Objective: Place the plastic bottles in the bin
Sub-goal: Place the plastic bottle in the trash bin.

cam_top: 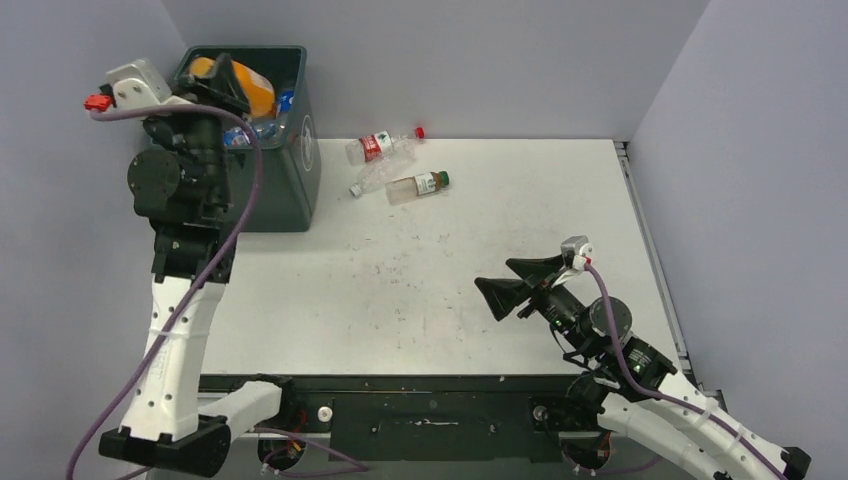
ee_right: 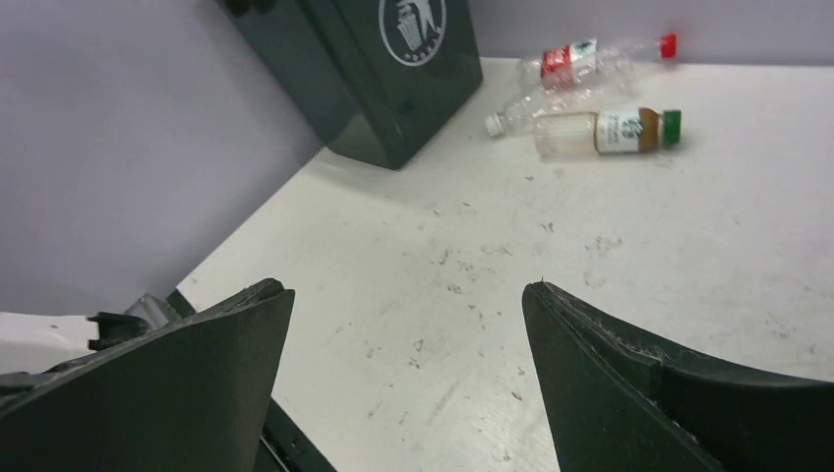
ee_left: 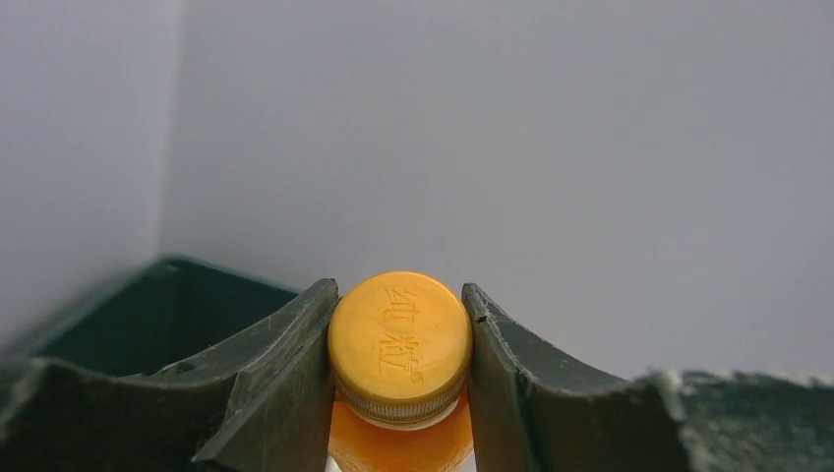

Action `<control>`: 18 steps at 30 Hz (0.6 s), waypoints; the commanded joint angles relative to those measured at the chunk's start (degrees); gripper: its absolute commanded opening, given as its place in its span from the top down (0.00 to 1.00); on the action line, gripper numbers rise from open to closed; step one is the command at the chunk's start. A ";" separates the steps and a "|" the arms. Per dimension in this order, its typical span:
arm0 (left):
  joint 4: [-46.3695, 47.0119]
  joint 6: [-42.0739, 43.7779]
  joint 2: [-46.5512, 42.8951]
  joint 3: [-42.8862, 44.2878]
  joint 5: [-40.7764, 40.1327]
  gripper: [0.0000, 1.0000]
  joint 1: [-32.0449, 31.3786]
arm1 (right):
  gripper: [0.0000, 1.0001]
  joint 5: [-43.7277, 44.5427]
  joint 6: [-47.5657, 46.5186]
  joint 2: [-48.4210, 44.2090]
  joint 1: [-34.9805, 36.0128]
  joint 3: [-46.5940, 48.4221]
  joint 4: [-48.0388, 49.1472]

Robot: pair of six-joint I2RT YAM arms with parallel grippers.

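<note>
Closest to us, in the left wrist view, the left gripper [ee_left: 400, 295] has its two dark fingers pressed against either side of an orange cap [ee_left: 400, 339]. It is a narrow hold on the neck of the orange bottle [cam_top: 255, 92]. The cap faces back towards the wrist, and the orange body runs away from the fingers, so the bottle's long axis continues the line of the gripper. Just beyond the fingers we see the dark rim of the bin [ee_left: 148, 295].

From above, the bottle's body lies over the bin's open mouth, inside the line of the rim, with other bottles already lying in the bin under it. We judge that the coming move is only a release. With the body already over the opening, parting the fingers should drop it in, unless it catches the near rim on the way down.

The right gripper [ee_right: 408, 290] is spread wide and holds nothing, well above the table [cam_top: 400, 290] on the near right. Three bottles lie ahead of it and to its left, well apart from its fingers and near the bin's right wall:

- a red-capped bottle [ee_right: 590, 54] with a red label,
- a clear white-capped bottle [ee_right: 531, 103],
- a green-capped bottle [ee_right: 605, 131].

They lie close together, each on its side with its long axis roughly across the table. The right gripper is free and already points towards them, so we judge it the likelier arm for the next pick. It would need a long reach forward and to the left.
</note>
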 commanded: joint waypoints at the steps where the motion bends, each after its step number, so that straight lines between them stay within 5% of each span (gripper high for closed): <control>1: 7.52 -3.57 8.12 4.48 -1.95 1.00 10.35 | 0.10 8.14 3.29 0.90 0.22 -2.67 3.11; 16: 26.16 1.86 39.90 22.58 2.61 0.97 17.71 | 0.10 17.32 5.02 -1.02 0.22 -8.14 2.93; 18: 26.97 1.14 41.94 23.87 2.31 0.45 17.96 | 0.10 16.80 5.14 -0.48 0.27 -8.39 3.10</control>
